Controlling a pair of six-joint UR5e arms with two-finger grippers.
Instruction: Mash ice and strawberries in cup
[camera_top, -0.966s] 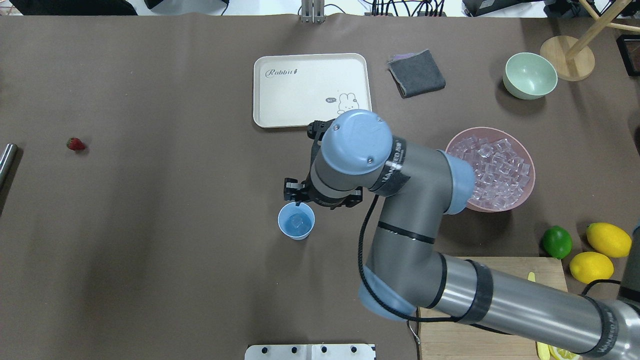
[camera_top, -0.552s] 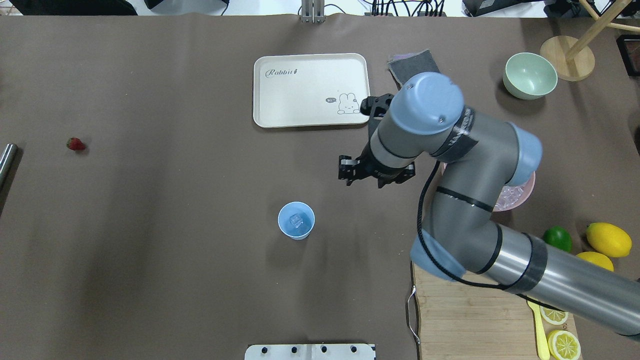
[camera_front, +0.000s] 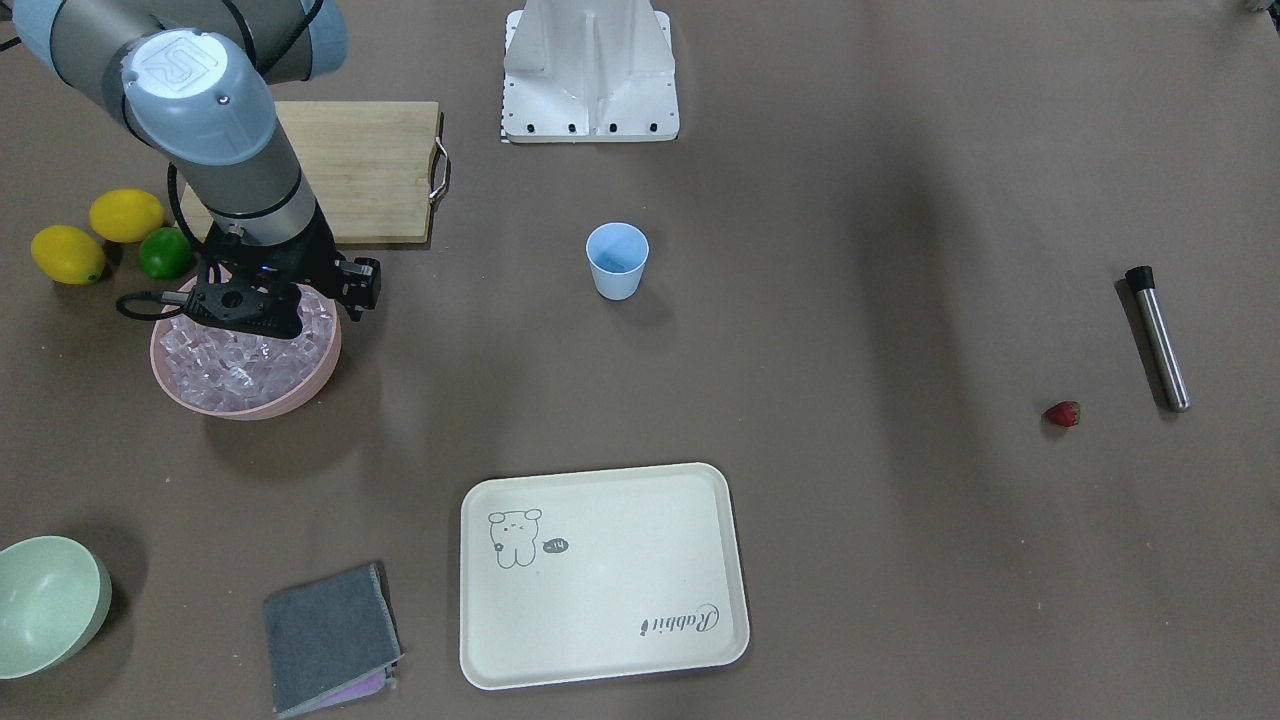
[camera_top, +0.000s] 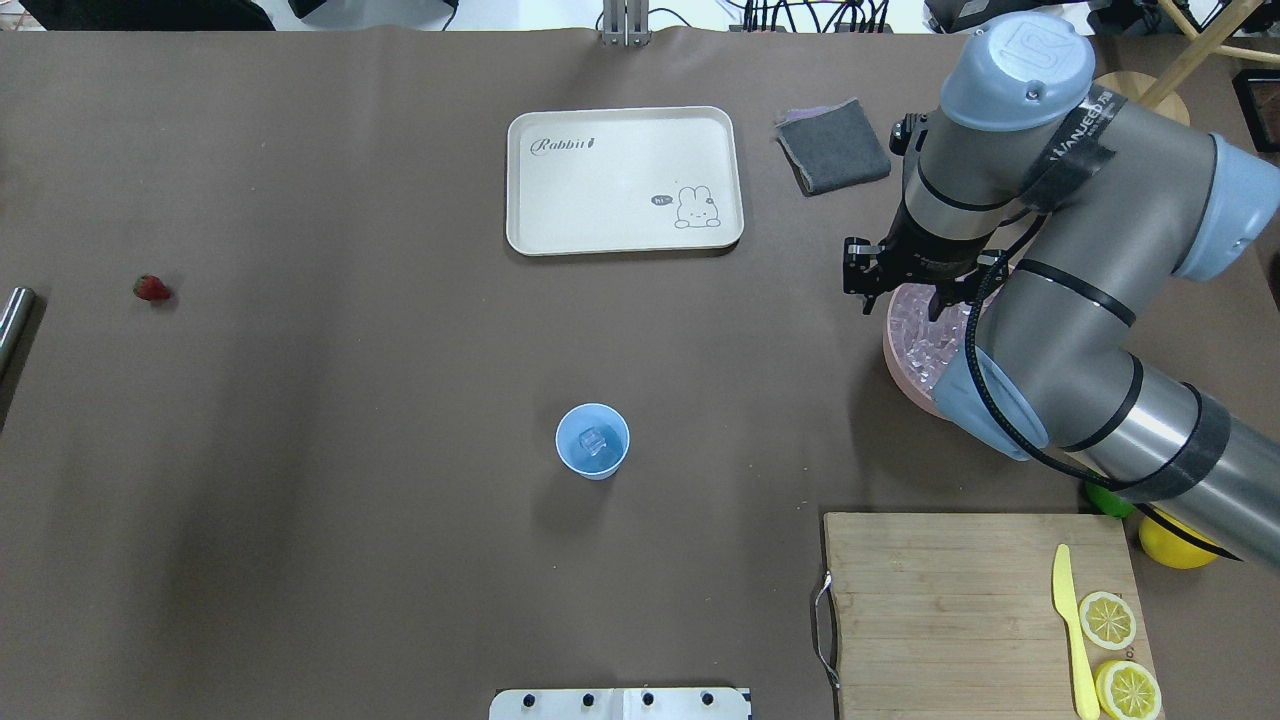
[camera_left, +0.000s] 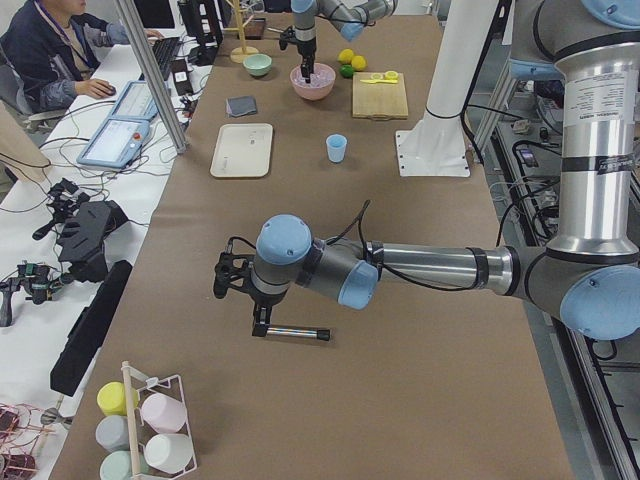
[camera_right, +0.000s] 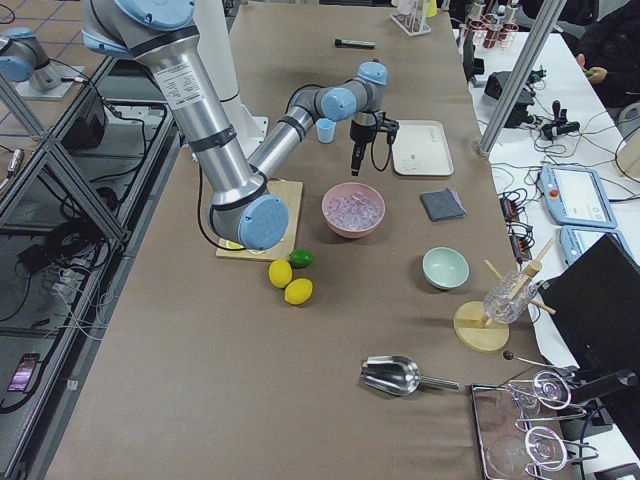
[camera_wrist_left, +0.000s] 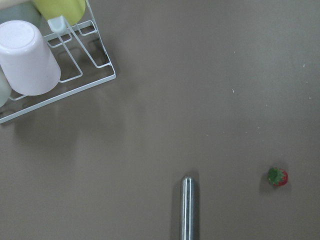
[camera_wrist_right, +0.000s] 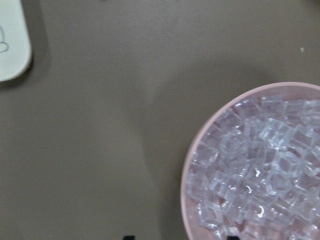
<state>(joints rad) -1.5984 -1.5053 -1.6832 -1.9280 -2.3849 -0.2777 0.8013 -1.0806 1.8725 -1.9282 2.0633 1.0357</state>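
Over the pink bowl (camera_front: 250, 408) of ice (camera_front: 235, 368), the right gripper (camera_front: 258, 322) hangs spread wide near the "Rabbit" tray (camera_top: 620, 180); the left gripper (camera_left: 226, 275) cannot be judged.

Under the right claw (camera_front: 265, 318) sits the rim of a pink bowl (camera_front: 240, 408) heaped with ice (camera_front: 235, 365). To the claw's left, bare desk (camera_front: 480, 330) runs unbroken to the cup (camera_front: 616, 262). A cutting board (camera_front: 360, 160) lies robot-side of the claw. A tray (camera_front: 600, 570) and cloth (camera_front: 325, 635) lie beyond it, close together.
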